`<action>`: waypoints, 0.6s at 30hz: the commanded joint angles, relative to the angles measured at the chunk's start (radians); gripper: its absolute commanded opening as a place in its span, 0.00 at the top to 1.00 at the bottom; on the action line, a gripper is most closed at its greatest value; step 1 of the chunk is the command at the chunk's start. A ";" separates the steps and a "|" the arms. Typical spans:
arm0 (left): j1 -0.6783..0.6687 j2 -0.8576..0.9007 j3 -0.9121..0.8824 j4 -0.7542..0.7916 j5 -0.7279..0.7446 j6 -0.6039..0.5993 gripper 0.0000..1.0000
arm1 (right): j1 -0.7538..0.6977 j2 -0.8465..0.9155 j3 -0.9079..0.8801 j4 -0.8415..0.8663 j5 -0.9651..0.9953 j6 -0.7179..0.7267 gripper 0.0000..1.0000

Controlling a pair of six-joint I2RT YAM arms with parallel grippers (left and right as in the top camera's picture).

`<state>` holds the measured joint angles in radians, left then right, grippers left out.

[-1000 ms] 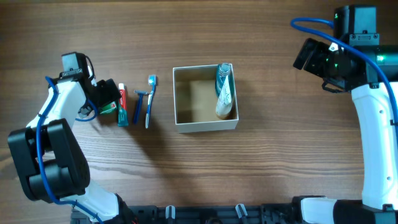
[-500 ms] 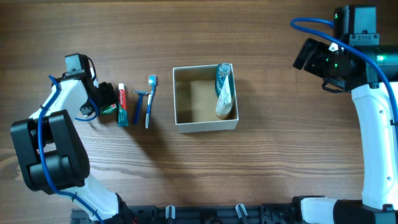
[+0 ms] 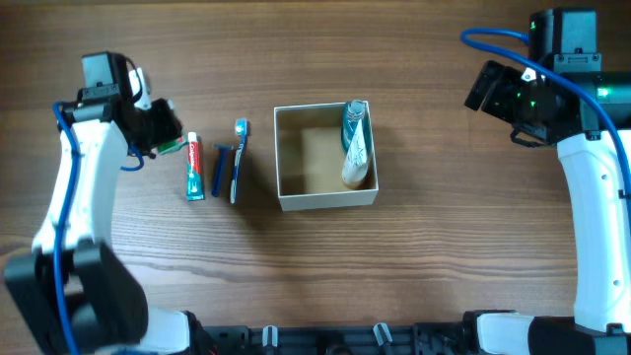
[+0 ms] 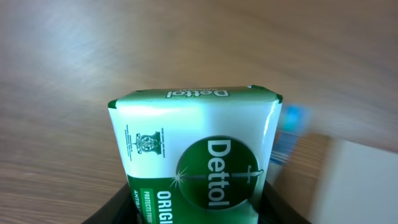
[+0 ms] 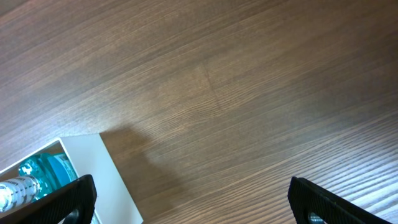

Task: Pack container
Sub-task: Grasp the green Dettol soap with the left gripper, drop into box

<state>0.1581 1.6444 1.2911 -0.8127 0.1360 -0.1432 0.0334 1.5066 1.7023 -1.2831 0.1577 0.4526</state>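
— Now that the left arm is pulling up and away from the row of toiletries, is it bringing anything with it?

— It is. The left gripper (image 3: 163, 138) is clamping a green-and-white wrapped Dettol soap bar (image 4: 199, 168); the wrist view is showing the packet wedged between the two dark fingers. A second ago that bar was sitting low on the brown wooden table (image 3: 444, 256), just beside the red-and-white toothpaste tube (image 3: 194, 168). Now it is hanging clear of the wood.

— So the pick is working. Where is it heading?

— Into the square white cardboard container (image 3: 325, 199) with the brown inside, I'm guessing. That is sitting mid-table, well to the right of the soap, with the toothpaste, the blue razor (image 3: 223, 166) and the blue-and-white toothbrush (image 3: 237, 158) lying between them.

— Is anything lying in it?

— A teal bottle and a white one are resting along the right-hand wall. The rest of the floor is showing bare.

— And the right arm?

— It is idling off at the right side. The right gripper (image 5: 193, 202) is gaping wide, gripping nothing, and it is not shifting at all.

— What is the lift meaning for the job?

— A third item is on its way, I'd judge, with three waiting. The arm is going to need to carry the bar over those three without clipping them, then lower it past the rim before letting go.
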 commanded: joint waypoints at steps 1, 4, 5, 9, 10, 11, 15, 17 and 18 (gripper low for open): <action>-0.163 -0.148 0.020 -0.037 0.134 -0.051 0.68 | -0.005 0.008 -0.008 0.000 -0.001 0.019 0.00; -0.350 -0.184 0.020 -0.022 0.132 -0.056 0.62 | -0.005 0.008 -0.008 0.000 0.000 0.019 0.00; -0.402 -0.174 0.019 -0.014 0.111 -0.068 0.62 | -0.005 0.008 -0.008 0.000 -0.001 0.019 0.00; -0.548 -0.088 0.018 0.019 0.031 -0.137 0.63 | -0.005 0.008 -0.008 0.000 0.000 0.019 0.00; -0.582 -0.050 0.018 0.040 0.031 -0.158 0.64 | -0.005 0.008 -0.008 0.000 0.000 0.019 0.00; -0.603 -0.021 0.018 0.060 0.030 -0.162 0.64 | -0.005 0.008 -0.008 0.000 0.000 0.019 0.00; -0.644 0.126 0.018 0.136 0.026 -0.257 0.66 | -0.005 0.008 -0.008 0.000 0.000 0.019 0.00; -0.644 0.187 0.018 0.169 0.027 -0.286 0.67 | -0.005 0.008 -0.008 0.000 0.000 0.019 0.00; -0.644 0.214 0.018 0.182 0.027 -0.293 0.67 | -0.005 0.008 -0.008 0.000 0.000 0.019 0.00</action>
<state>-0.4873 1.7866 1.2961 -0.6609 0.1802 -0.3553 0.0334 1.5066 1.7023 -1.2827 0.1577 0.4526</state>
